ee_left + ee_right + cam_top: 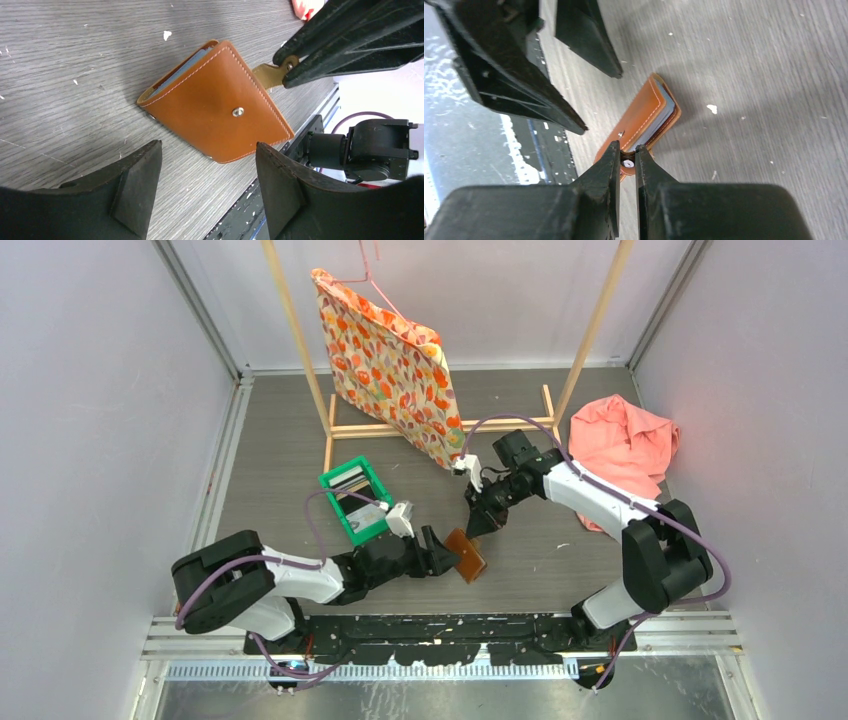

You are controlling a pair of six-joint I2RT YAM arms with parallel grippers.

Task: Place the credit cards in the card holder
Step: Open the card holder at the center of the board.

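Now the left hand stands open just short of the closed card holder; the right hand pinches its snap-tab edge, grey desk stretching beyond.

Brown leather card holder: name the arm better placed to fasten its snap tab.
Right. The right gripper is shut on the snap tab of the brown leather card holder; the left gripper stands open, apart from it.

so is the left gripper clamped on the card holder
No, the left gripper stands open, jaws apart and not closed on the card holder.
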